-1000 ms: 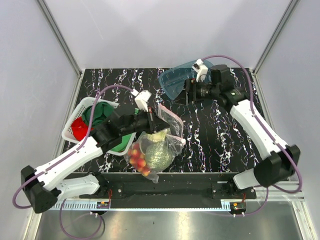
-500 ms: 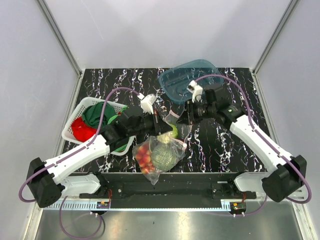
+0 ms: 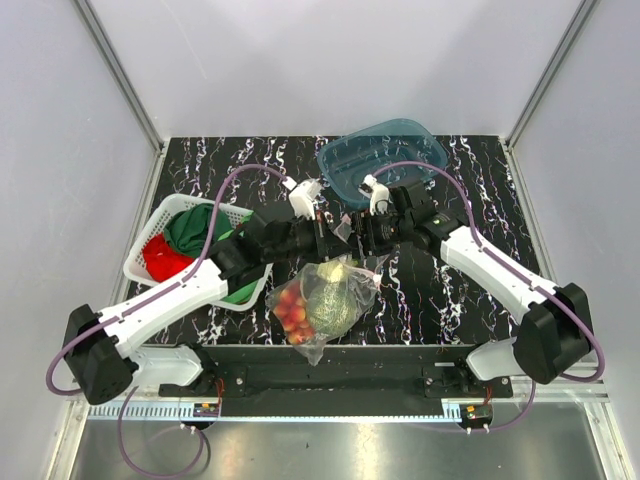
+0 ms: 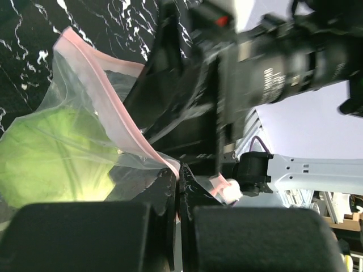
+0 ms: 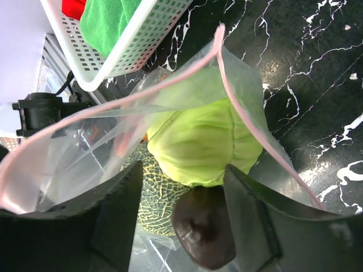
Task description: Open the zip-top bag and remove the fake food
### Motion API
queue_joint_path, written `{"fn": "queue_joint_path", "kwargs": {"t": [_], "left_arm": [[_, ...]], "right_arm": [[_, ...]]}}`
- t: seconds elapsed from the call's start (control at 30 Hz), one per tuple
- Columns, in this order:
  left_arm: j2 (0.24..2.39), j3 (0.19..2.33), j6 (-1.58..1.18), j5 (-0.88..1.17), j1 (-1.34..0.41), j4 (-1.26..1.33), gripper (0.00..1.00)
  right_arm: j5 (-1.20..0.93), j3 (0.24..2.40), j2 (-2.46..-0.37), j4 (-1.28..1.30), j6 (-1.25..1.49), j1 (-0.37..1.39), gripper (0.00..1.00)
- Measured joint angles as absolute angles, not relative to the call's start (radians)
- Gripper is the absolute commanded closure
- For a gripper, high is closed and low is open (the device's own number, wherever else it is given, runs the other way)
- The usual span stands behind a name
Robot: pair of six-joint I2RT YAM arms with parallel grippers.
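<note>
Bag (image 3: 325,300) rim pinched in closed left gripper (image 3: 326,237), right gripper (image 3: 357,232) spread wide astride the mouth, gripping nothing, grippers nearer together than before

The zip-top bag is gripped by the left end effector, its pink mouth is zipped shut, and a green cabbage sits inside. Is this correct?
Not quite: the pink mouth is open, as the right wrist view shows. The zip-top bag is gripped by the left end effector, with the green cabbage inside.
</note>
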State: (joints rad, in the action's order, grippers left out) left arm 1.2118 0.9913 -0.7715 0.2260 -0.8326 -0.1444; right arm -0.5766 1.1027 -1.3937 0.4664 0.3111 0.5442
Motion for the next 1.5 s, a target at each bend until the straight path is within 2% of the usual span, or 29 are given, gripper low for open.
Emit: {"fn": "queue_joint_path", "kwargs": {"t": [0.2, 0.7, 0.83, 0.93, 1.0, 1.17, 1.2, 1.3, 1.37, 1.4, 1.43, 1.5], "left_arm": [[1.246, 1.057, -0.740, 0.200, -0.833, -0.214, 1.00], [1.319, 1.142, -0.715, 0.144, -0.754, -0.313, 1.00], [1.332, 1.159, -0.710, 0.145, -0.752, -0.323, 1.00], [1.334, 1.161, -0.710, 0.147, -0.752, -0.327, 1.00], [1.338, 1.162, -0.710, 0.149, -0.752, -0.327, 1.00], [1.340, 1.161, -0.711, 0.152, -0.752, -0.330, 1.00], [1.340, 1.161, -0.711, 0.154, -0.751, -0.329, 1.00], [1.336, 1.147, -0.714, 0.162, -0.751, -0.319, 1.00], [1.328, 1.127, -0.717, 0.165, -0.751, -0.302, 1.00], [1.324, 1.119, -0.718, 0.165, -0.751, -0.295, 1.00], [1.320, 1.113, -0.719, 0.165, -0.751, -0.290, 1.00], [1.313, 1.104, -0.720, 0.165, -0.751, -0.282, 1.00]], "right_arm": [[-0.561, 1.089, -1.393, 0.461, 0.303, 0.546, 0.22], [-0.511, 1.011, -1.350, 0.476, 0.265, 0.548, 0.18], [-0.513, 0.999, -1.351, 0.475, 0.253, 0.548, 0.21], [-0.519, 0.992, -1.353, 0.472, 0.245, 0.548, 0.37], [-0.524, 0.991, -1.355, 0.472, 0.236, 0.548, 0.55], [-0.543, 0.989, -1.375, 0.472, 0.221, 0.549, 0.64], [-0.543, 0.989, -1.378, 0.473, 0.221, 0.549, 0.73], [-0.543, 0.991, -1.380, 0.477, 0.218, 0.549, 0.78], [-0.544, 0.997, -1.380, 0.480, 0.218, 0.549, 0.71], [-0.545, 1.002, -1.380, 0.484, 0.219, 0.549, 0.66], [-0.548, 1.008, -1.381, 0.489, 0.220, 0.549, 0.56], [-0.550, 1.018, -1.382, 0.493, 0.226, 0.550, 0.50]]}}
